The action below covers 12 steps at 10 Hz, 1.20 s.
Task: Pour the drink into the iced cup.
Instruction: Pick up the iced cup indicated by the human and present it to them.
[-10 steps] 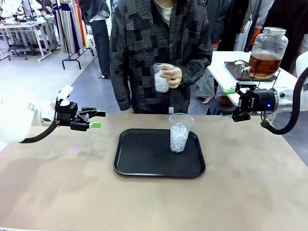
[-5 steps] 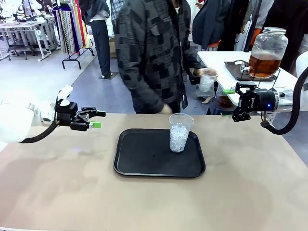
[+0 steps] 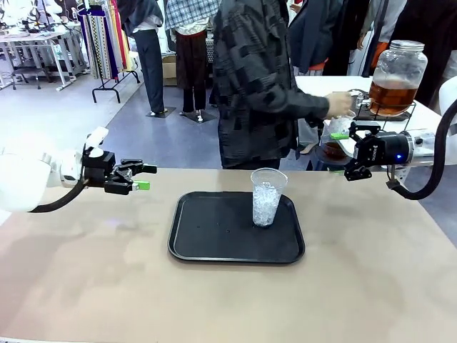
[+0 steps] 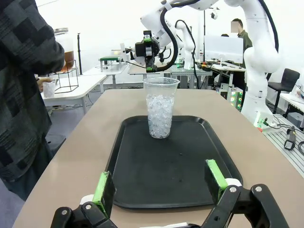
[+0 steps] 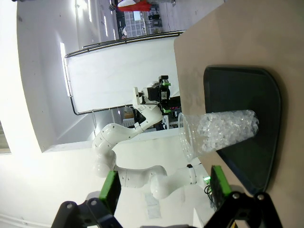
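As you scan from the robot's left:
Left gripper (image 3: 145,177): fingers apart, empty, above the table (image 3: 371,279).
Iced cup (image 3: 266,198): upright on the black tray (image 3: 203,243), far right part.
Person's hand (image 3: 341,105): by the jar (image 3: 401,58) spigot.
Right gripper (image 3: 344,155): fingers apart, empty.
Drink (image 3: 389,96): inside that jar, on the side table (image 3: 325,89).

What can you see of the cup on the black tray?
The cup is clear plastic, tapered, wider at its open top, with no lid. Crushed ice fills it to well above half; no drink is in it. It stands upright on the black tray, near the far right corner. Outside, only the tray touches it.
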Motion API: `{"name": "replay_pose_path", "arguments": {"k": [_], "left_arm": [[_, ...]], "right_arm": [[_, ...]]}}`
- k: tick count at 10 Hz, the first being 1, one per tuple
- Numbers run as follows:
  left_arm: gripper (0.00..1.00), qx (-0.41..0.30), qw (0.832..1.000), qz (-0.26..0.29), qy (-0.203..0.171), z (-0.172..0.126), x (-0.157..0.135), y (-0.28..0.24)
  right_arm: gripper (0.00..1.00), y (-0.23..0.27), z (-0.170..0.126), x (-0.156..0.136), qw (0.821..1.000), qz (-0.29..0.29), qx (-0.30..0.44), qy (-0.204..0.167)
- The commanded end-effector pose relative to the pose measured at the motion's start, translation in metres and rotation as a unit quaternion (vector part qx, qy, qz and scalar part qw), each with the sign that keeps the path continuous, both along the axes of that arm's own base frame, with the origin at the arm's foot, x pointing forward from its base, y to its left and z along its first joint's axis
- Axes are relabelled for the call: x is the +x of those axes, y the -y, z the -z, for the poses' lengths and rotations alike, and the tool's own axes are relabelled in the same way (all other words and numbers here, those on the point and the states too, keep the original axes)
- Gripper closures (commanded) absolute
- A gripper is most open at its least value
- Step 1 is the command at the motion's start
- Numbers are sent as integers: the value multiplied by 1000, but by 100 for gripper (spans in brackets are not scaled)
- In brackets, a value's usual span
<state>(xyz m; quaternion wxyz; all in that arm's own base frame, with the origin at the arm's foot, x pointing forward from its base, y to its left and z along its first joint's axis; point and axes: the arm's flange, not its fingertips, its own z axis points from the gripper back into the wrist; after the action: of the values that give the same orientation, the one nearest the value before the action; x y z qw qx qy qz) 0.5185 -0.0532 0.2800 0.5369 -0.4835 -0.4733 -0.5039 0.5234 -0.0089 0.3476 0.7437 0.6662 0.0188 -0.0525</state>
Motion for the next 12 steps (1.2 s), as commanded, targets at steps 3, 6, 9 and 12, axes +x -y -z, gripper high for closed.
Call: {"name": "replay_pose_path", "arguments": {"k": [3, 6, 9, 12], "left_arm": [[0, 1, 1000, 0, 1, -2, -1, 0], [0, 1, 1000, 0, 1, -2, -1, 0], [0, 1, 1000, 0, 1, -2, -1, 0], [0, 1, 1000, 0, 1, -2, -1, 0]], "right_arm": [[0, 0, -2, 1, 1000, 1, 1, 2], [0, 0, -2, 1, 1000, 1, 1, 2], [0, 0, -2, 1, 1000, 1, 1, 2], [0, 0, -2, 1, 1000, 1, 1, 2]]}}
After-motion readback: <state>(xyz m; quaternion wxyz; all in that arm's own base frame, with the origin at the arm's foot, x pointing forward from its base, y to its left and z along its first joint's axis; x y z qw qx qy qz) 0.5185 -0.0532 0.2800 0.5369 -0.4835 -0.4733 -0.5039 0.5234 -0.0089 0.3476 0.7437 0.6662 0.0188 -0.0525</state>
